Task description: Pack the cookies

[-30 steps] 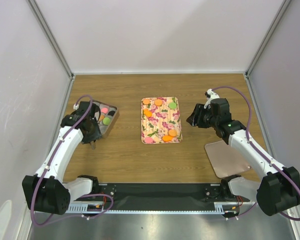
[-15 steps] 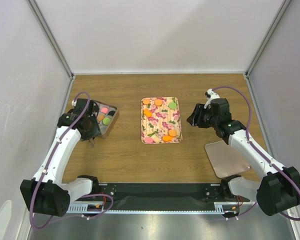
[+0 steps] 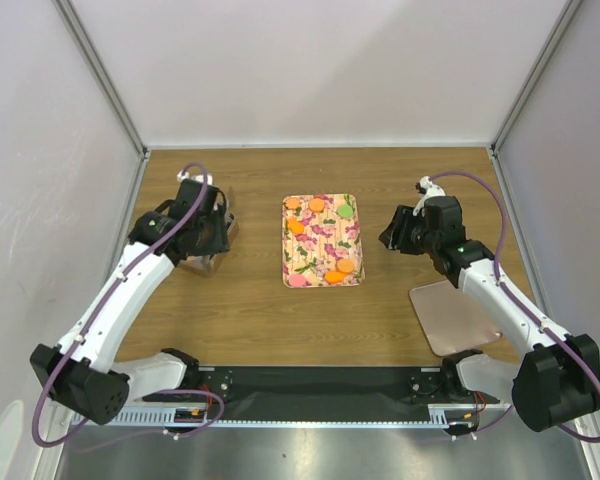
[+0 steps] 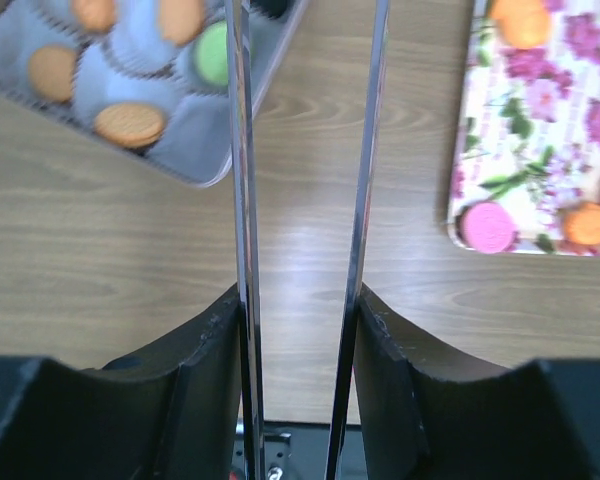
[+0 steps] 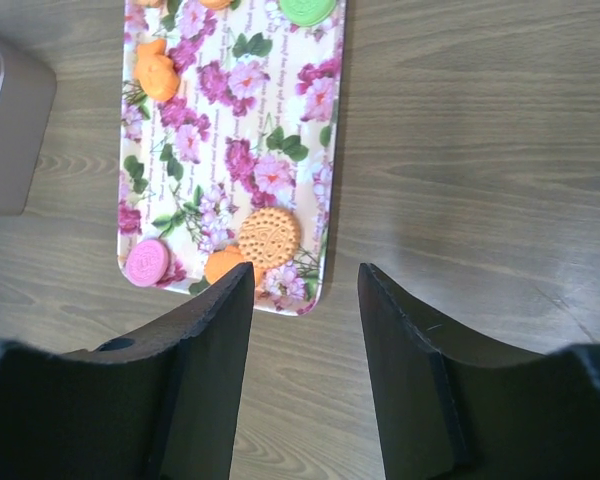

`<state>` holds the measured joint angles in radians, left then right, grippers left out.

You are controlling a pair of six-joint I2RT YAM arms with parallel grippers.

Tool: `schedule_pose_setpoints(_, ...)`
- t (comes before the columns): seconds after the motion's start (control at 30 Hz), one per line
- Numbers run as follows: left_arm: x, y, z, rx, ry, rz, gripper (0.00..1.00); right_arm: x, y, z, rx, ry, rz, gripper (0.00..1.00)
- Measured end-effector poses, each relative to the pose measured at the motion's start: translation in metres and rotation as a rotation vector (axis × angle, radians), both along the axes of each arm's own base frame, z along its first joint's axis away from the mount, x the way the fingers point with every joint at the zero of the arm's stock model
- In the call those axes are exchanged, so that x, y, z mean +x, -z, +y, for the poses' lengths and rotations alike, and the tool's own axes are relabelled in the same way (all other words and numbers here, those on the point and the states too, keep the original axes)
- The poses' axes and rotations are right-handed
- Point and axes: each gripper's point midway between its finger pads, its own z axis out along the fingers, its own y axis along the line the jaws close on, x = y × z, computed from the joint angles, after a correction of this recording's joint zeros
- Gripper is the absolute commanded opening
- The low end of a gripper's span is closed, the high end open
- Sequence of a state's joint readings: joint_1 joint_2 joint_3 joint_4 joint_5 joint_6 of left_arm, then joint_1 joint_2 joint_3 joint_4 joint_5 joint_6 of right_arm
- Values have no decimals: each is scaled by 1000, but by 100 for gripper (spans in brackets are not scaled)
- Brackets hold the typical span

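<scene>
With left gripper (image 4: 305, 100) and right gripper (image 5: 305, 300) both parted and empty, lower squarely astride one of the cookies (image 5: 269, 237) lying on the flowered tray (image 5: 325, 150), pinch its edges gently, then carry to the tin (image 4: 165, 158) already holding others.

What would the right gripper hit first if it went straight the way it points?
Probably the floral tray, at its near right corner by the tan cookie. Depth is unclear; the right gripper might touch table beside the rim instead.
</scene>
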<state>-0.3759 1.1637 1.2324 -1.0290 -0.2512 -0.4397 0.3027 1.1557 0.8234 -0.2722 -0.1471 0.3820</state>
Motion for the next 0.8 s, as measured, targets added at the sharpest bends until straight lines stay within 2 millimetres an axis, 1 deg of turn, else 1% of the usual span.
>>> schedule_pose_setpoints(0.2, 14, 5, -43, -8, 114, -25, 48, 3, 3, -11, -25, 42, 5, 52)
schedule_pose_setpoints(0.3, 18, 9, -73, -23, 188, -36, 49, 6, 0, -23, -40, 82, 13, 52)
schedule_pose_setpoints(0.37, 24, 11, -95, -36, 231, -47, 50, 11, -9, -34, -44, 118, 12, 52)
schedule_pose_setpoints(0.43, 32, 12, -123, -51, 281, -56, 50, 18, -29, -43, -40, 156, -9, 52)
schedule_pose_setpoints(0.47, 41, 13, -137, -64, 297, -66, 50, 21, -41, -47, -38, 174, -24, 53)
schedule_pose_setpoints(0.5, 46, 14, -157, -73, 329, -72, 50, 26, -56, -52, -34, 193, -50, 53)
schedule_pose_setpoints(0.6, 73, 19, -214, -95, 394, -107, 50, 35, -104, -62, -15, 240, -137, 54)
schedule_pose_setpoints(0.7, 98, 32, -285, -119, 470, -148, 51, 33, -147, -69, 23, 275, -221, 54)
schedule_pose_setpoints(0.8, 117, 52, -342, -134, 528, -172, 52, 26, -175, -72, 64, 289, -274, 54)
